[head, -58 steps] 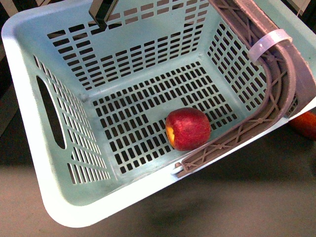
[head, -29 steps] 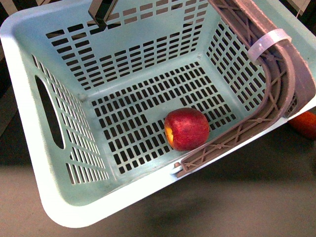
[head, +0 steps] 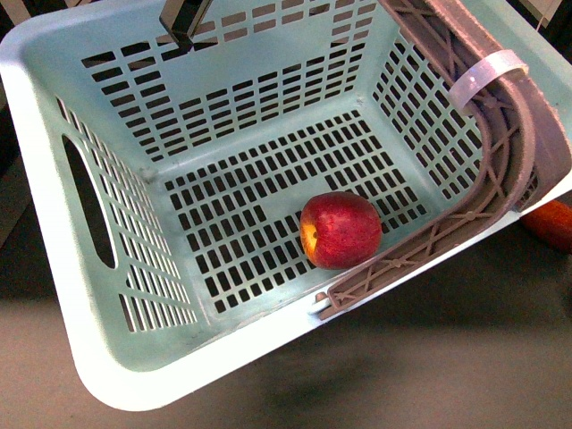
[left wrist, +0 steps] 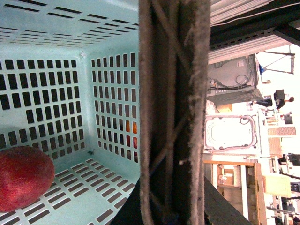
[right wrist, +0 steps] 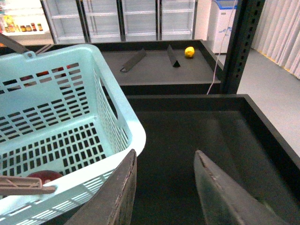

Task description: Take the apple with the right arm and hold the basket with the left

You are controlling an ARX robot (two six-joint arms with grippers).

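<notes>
The mint-blue basket point(head: 54, 223) fills the front view, tilted. The red apple point(head: 340, 230) lies on its slotted floor, against the brownish-mauve handle point(head: 500, 152) with its white tie point(head: 487, 76). My left gripper point(left wrist: 171, 213) is shut on the basket's handle point(left wrist: 173, 93); the apple point(left wrist: 23, 178) shows to the left of it in the left wrist view. My right gripper point(right wrist: 164, 161) is open and empty, beside the basket point(right wrist: 126, 122) and outside its rim. A bit of the apple point(right wrist: 42, 176) shows in the right wrist view.
An orange-red fruit point(head: 552, 223) lies right of the basket. A dark shelf tray point(right wrist: 197, 136) lies under my right gripper, with a black upright post point(right wrist: 239, 42) and a yellow fruit point(right wrist: 189, 51) on the shelf behind.
The basket has shifted slightly up and left in the front view. The apple has rolled a little, its yellow patch turning.
</notes>
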